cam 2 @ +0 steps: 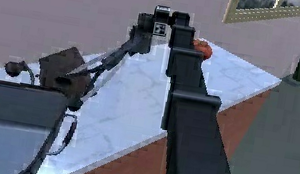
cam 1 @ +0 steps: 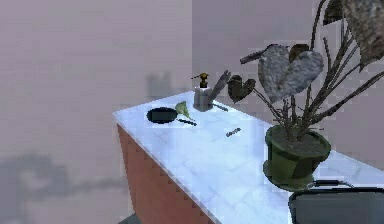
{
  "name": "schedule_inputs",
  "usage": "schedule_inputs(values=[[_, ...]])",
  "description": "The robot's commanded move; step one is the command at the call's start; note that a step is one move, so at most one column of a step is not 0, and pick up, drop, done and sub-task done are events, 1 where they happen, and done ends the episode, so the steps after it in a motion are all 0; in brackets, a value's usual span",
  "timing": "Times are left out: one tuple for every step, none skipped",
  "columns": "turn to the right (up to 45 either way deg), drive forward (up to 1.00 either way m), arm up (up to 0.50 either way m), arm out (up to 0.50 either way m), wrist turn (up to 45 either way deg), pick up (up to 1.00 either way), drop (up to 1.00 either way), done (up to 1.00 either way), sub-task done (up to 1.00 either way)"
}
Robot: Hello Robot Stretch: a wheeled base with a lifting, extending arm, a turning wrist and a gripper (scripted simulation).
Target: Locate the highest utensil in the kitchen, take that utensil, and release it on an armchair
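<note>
Pick candidate: utensils [cam 1: 220, 80] standing in a grey cup [cam 1: 204, 100] at the far end of the table [cam 1: 200, 155] in the forward view, just right of a black pan [cam 1: 160, 116] and left of the potted plant [cam 1: 292, 150]. The handles are near upright, leaning slightly toward that view's right. They top out higher than the small dark piece [cam 1: 232, 131] lying flat mid-table, so I'd judge the target is one of those. In the arm side view the arm [cam 2: 191, 122] is out over the table. The gripper [cam 2: 112, 56] angles down toward that view's left, its far end at a brown boxy thing [cam 2: 60, 68] sitting on the table. Can't tell if it holds anything, nor how its fingers are set. My read: the cup lies further toward the robot's front than the gripper, so the base needs to go forward first, then a grasp across the upright handles.
</note>
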Motion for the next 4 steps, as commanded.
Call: schedule_inputs(values=[[0.0, 0.0, 0.0, -0.4, 0.0, 0.0, 0.0, 0.0, 0.0], [45.0, 0.0, 0.0, 0.0, 0.0, 0.0, 0.0, 0.0, 0.0], [45.0, 0.0, 0.0, 0.0, 0.0, 0.0, 0.0, 0.0, 0.0], [45.0, 0.0, 0.0, 0.0, 0.0, 0.0, 0.0, 0.0, 0.0]])
